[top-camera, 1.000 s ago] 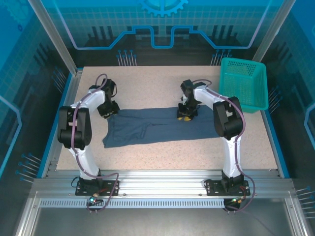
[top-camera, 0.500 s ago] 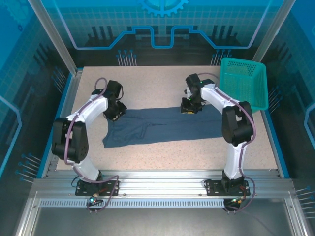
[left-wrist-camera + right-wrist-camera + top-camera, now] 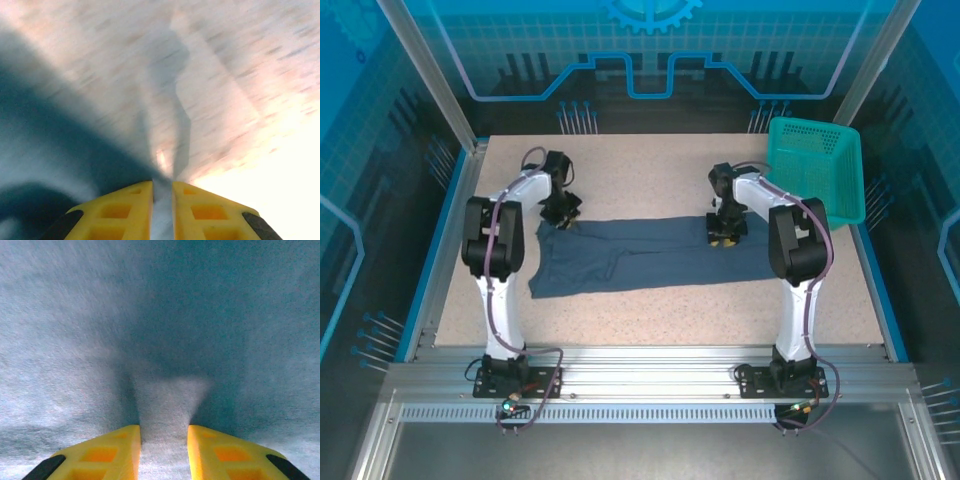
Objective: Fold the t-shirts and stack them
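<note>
A dark slate-blue t-shirt lies spread flat across the middle of the table. My left gripper is at the shirt's far left corner. In the left wrist view its yellow fingers stand almost together, the edge of the shirt close to them; that view is blurred. My right gripper is over the middle of the shirt's width towards its right end. In the right wrist view the shirt lies flat under my right gripper, whose fingers stand apart.
A teal mesh basket stands at the far right corner of the table. Bare speckled tabletop lies beyond the shirt and in front of it. Blue walls and a metal frame enclose the table.
Both grippers have shifted to the right along the shirt. The left one has also moved a little farther back, and the shirt's right end now reaches slightly farther right.
</note>
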